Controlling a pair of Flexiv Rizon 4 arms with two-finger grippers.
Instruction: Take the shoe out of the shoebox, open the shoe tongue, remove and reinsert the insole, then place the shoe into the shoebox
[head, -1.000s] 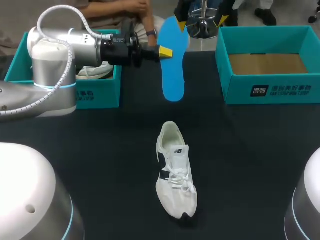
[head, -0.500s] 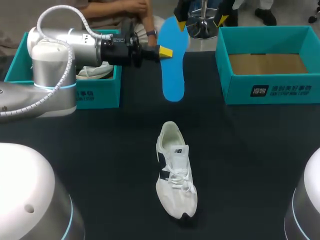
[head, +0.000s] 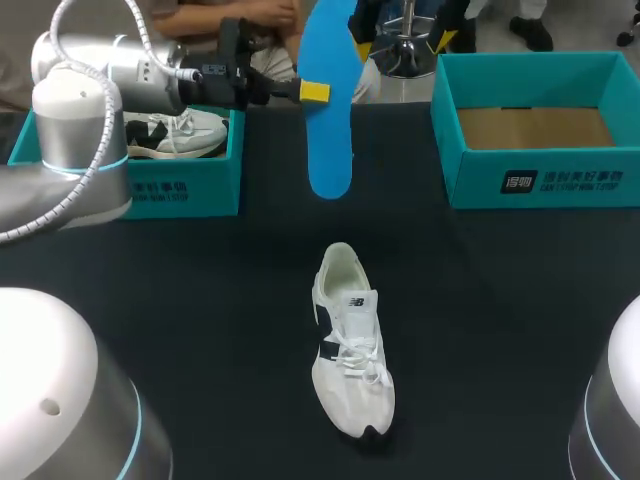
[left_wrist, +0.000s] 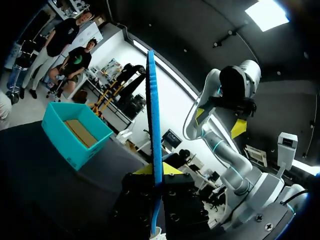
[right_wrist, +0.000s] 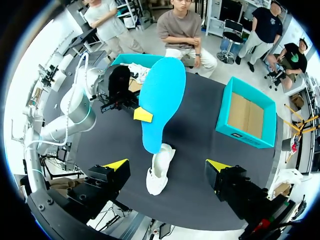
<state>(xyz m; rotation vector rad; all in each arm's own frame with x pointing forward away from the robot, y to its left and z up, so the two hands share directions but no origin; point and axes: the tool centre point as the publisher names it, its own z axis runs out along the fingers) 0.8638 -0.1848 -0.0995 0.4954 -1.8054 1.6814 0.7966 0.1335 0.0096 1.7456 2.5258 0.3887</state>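
Evidently, a flat blue foam insole (head: 328, 120) is pinched at one edge between the yellow tips of the left gripper (head: 313, 92) and held aloft beyond the white laced sneaker (head: 350, 340). The right gripper (right_wrist: 167, 166) is spread wide and empty. From so narrow a pinch the insole could be swung or dropped during reinsertion. Its long axis seems nearly upright, lower end toward the sneaker's heel; the sneaker's toe is pointed at the robot.

The insole (head: 330, 140) is blue, the shoe (head: 350, 345) white with black accents, the shoeboxes (head: 560, 182) teal, the table (head: 500, 330) black.
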